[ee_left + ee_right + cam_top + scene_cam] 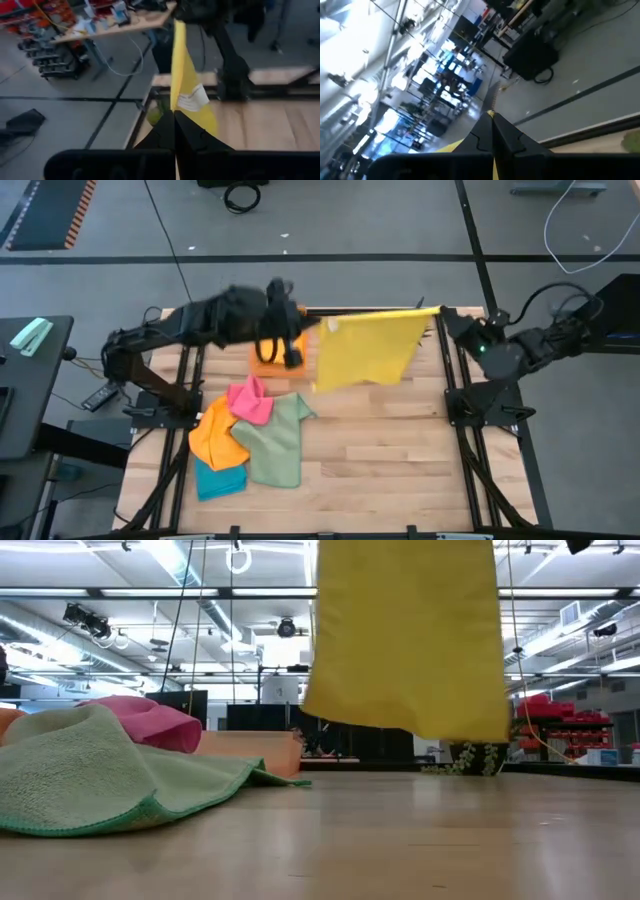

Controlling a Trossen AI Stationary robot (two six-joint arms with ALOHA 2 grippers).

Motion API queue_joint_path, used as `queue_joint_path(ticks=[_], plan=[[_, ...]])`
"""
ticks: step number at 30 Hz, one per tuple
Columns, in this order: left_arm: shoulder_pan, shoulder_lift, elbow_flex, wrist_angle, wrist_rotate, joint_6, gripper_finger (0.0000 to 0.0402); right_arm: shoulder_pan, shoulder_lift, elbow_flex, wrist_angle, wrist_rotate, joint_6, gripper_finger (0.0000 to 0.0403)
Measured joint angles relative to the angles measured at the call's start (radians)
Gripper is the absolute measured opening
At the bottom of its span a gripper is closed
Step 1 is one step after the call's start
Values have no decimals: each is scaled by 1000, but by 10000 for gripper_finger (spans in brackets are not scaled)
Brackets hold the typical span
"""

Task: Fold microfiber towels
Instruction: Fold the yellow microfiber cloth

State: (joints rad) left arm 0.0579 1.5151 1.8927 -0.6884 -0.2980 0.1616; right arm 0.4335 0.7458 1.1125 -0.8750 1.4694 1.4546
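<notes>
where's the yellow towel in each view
High view: the yellow microfiber towel hangs stretched over the table's far middle.
Low view: it fills the top centre, clear of the tabletop.
Left wrist view: edge-on, centre.
Right wrist view: a sliver at the bottom.
Shared landmark: the wooden table.

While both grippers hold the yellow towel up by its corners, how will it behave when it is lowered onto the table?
The yellow towel hangs in a limp sheet between the left gripper and the right gripper, so it is probably floppy and light. Its lower edge curves, but it should lie nearly flat on the table.
</notes>
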Motion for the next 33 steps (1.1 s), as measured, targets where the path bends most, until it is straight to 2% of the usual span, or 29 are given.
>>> queue_joint_path(ticks=[4, 6, 8, 11, 14, 16, 17, 19, 21, 24, 26, 29, 33], plan=[[31, 13, 7, -102, 155, -132, 1, -20, 17, 39, -9, -129, -110, 0], [-1, 17, -55, -163, 202, -192, 1, 6, 49, 27, -9, -199, -98, 0], [-61, 28, -164, -154, 207, -243, 1, 61, 93, -12, -17, -279, -34, 0], [-173, 33, -386, -76, 216, -349, 1, 164, 185, -101, -14, -349, 155, 0], [-294, 31, -617, 102, 216, -496, 1, 292, 307, -212, 23, -407, 454, 0], [-369, 32, -759, 265, 215, -616, 1, 379, 415, -283, 98, -430, 672, 0], [-401, 32, -824, 360, 210, -677, 1, 411, 470, -310, 166, -439, 723, 0], [-455, 32, -930, 495, 193, -812, 1, 429, 568, -335, 343, -495, 738, 0], [-493, 32, -998, 569, 166, -922, 1, 425, 660, -324, 450, -501, 734, 0], [-525, 30, -1048, 609, 126, -1014, 1, 406, 749, -273, 401, -547, 684, 0], [-535, 30, -1065, 599, 121, -1038, 1, 403, 777, -249, 341, -616, 592, 2], [-538, 30, -1067, 604, 121, -1045, 1, 396, 801, -246, 325, -759, 403, 11], [-526, 30, -1067, 611, 118, -1041, 1, 401, 798, -243, 332, -966, 324, 23]])
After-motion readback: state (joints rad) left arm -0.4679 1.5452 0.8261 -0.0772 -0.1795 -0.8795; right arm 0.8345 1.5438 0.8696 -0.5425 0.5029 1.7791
